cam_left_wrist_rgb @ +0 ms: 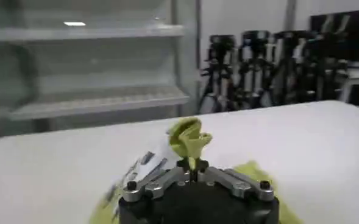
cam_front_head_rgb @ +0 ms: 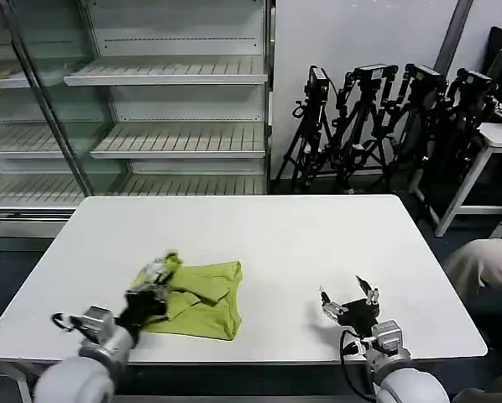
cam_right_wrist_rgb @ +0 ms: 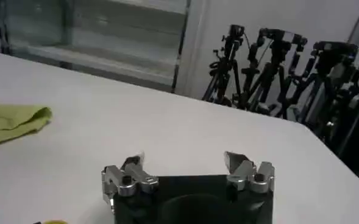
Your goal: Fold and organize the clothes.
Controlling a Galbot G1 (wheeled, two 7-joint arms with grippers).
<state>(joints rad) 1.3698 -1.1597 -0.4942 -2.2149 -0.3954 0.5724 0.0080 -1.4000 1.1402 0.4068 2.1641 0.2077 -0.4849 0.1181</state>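
Left gripper (cam_front_head_rgb: 157, 277): you have it pinched on a bunched edge of the shirt (cam_front_head_rgb: 202, 298), lifted clear, likely to carry a fold across. Shirt: thin, soft lime fabric, partly folded, lying crumpled on the table (cam_front_head_rgb: 276, 243) just right of that gripper. Right gripper (cam_front_head_rgb: 348, 300): fingers spread wide, holding nothing, idle well to the shirt's right. Table: white, smooth, flat.
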